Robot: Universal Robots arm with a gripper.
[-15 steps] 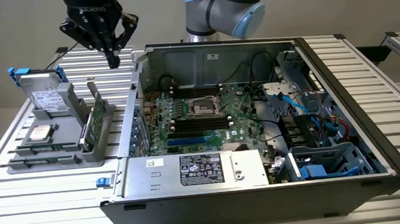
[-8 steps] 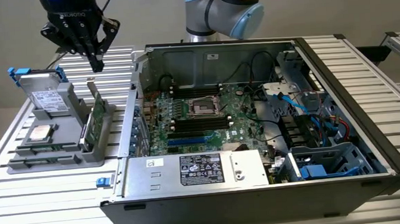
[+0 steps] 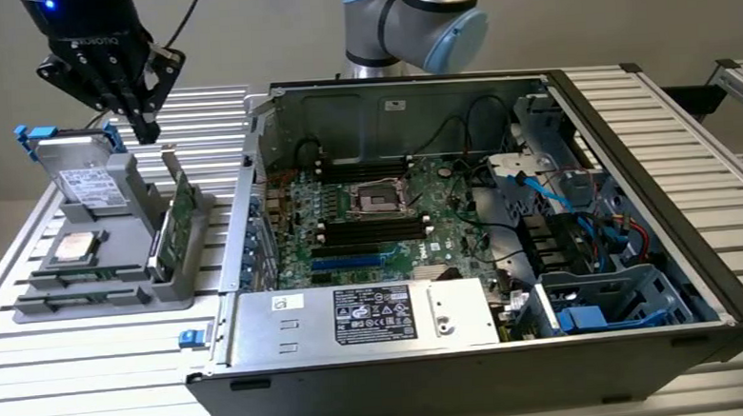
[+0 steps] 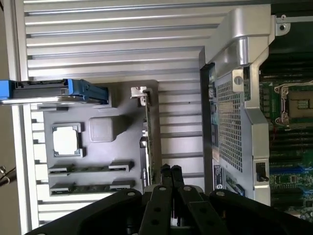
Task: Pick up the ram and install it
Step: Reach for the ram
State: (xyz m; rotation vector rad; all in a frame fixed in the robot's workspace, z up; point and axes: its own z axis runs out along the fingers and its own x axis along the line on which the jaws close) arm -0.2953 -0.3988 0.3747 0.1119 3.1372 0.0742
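Nearest, the gripper (image 4: 170,170) — jaws pressed shut on nothing, hanging over the grey holder (image 4: 122,147), close by the upright expansion card (image 4: 146,132). Further along the holder, beside the silver processor (image 4: 66,139) and at the end opposite the hard drive (image 4: 49,93): the ram (image 4: 90,169), seated on edge in a narrow slot, untouched, well apart from the fingertips. Probably light, thin and stiff, yet fragile — best pinched across its flat faces at the middle of the exposed long edge, clear of chips and contacts. Farthest, the open case (image 3: 392,107), with the motherboard (image 4: 288,161) and its black slots (image 3: 370,229) inside.
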